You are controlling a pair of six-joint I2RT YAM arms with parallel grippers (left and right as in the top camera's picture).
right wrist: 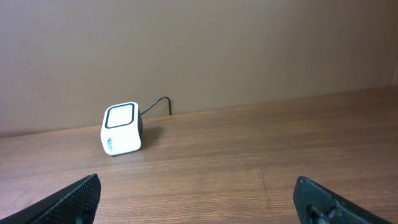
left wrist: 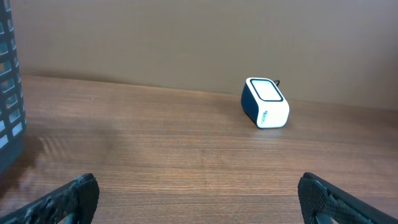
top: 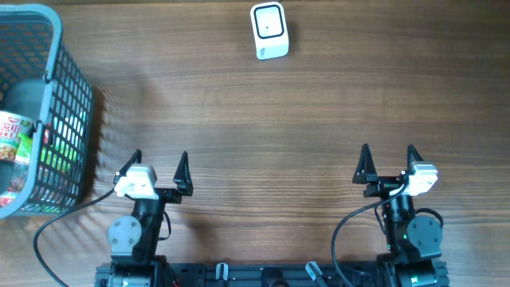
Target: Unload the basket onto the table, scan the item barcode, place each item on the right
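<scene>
the broad brown wood-grain table (top: 319, 119) fills the view; a grey-blue plastic mesh basket (top: 72, 135) stands at its left edge. the left gripper (top: 160, 156) and right gripper (top: 388, 150) sit at the near edge, well apart, both with jaws spread wide and grasping nothing; a red-and-white printed noodle cup (top: 9, 131) lies inside the basket; the small white cube scanner with a dark-framed window (top: 268, 30) rests at the far side, its cable trailing behind.
</scene>
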